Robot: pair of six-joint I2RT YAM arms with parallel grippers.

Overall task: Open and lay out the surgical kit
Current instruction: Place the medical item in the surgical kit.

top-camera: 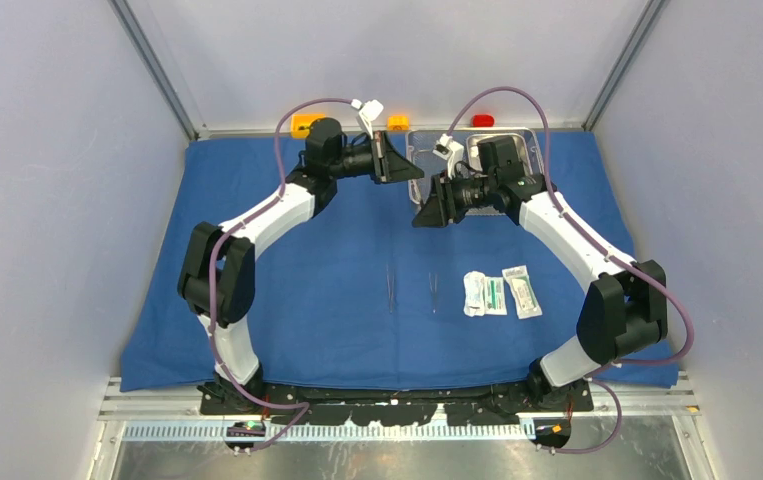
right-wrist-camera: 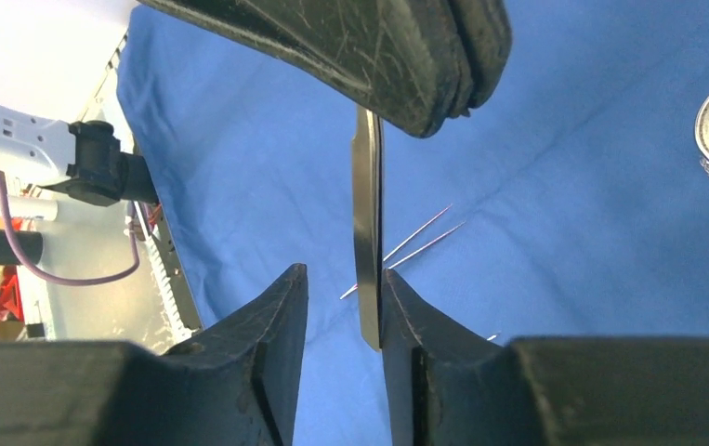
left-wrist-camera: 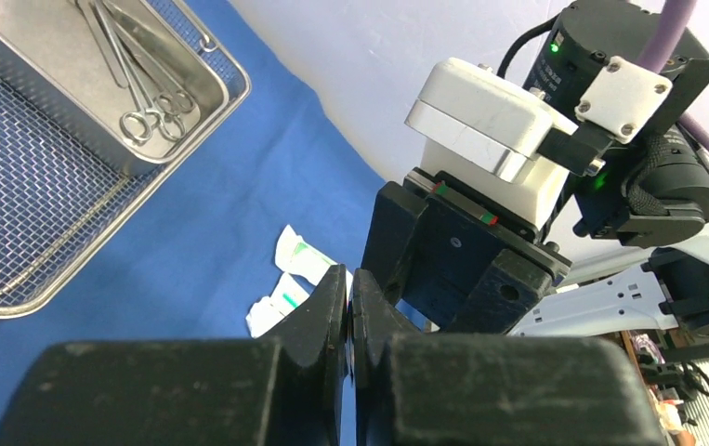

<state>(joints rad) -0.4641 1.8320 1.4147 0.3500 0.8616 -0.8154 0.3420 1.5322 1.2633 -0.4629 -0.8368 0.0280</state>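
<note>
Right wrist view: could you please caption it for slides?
A thin steel instrument between the right gripper's parted fingers, above blue cloth.

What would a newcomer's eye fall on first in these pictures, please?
The two grippers meet above the far middle of the blue cloth: the left gripper, shut, apparently holds a flat steel instrument between the parted fingers of the right gripper. At the far right sits the mesh tray with its steel pan; white-green packets lie nearer, right of centre.

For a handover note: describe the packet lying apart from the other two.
On the blue cloth, right of the thin steel instruments, lies a row of small packets. Yours is the rightmost, tilted and alone; the other two lie touching.
</note>
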